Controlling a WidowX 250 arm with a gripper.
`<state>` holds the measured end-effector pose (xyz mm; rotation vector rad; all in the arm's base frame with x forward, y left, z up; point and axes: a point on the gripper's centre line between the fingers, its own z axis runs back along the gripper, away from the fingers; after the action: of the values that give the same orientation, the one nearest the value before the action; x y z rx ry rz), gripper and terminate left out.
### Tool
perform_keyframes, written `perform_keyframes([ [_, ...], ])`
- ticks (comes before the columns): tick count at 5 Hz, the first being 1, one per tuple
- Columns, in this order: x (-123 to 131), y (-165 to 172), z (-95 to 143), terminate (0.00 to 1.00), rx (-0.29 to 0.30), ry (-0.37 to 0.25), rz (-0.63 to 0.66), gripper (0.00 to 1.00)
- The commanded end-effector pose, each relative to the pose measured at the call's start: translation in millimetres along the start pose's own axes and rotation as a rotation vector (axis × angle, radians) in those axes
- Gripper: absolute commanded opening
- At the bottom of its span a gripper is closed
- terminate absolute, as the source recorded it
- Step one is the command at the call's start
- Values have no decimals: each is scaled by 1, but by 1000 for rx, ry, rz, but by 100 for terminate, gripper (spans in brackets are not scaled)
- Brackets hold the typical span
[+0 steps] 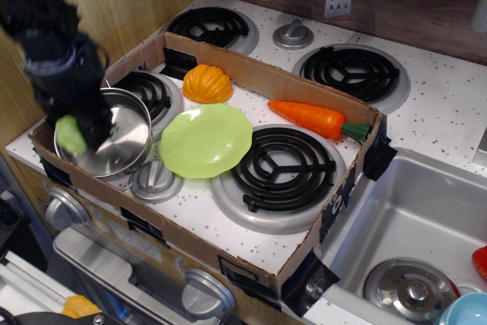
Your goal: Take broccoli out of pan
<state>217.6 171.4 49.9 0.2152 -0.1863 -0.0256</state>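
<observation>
The light-green toy broccoli (70, 134) is held in my black gripper (78, 132), lifted above the left side of the shiny steel pan (122, 136). The arm is motion-blurred and comes in from the upper left. The gripper is shut on the broccoli; its fingers are smeared and partly hidden. The pan sits at the front left of the cardboard box (251, 74) on the stove, and its inside shows bare.
A lime-green plate (205, 140) lies right of the pan, a silver stove knob (154, 181) in front of it. An orange squash (207, 84) and a carrot (313, 119) lie further back. A sink (426, 226) is at the right.
</observation>
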Motion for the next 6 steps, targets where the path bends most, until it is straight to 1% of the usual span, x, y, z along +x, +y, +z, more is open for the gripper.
perform_keyframes([
  [1,33,-7,58,0,101,-20,-5,0],
  [2,53,-35,59,0,73,-25,34,0],
  [3,68,-59,53,0,43,-38,43,0],
  [4,93,-83,55,0,12,-28,48,0],
  [5,109,-109,55,0,-13,-18,73,0],
  [6,116,-133,53,0,-31,-28,97,0],
])
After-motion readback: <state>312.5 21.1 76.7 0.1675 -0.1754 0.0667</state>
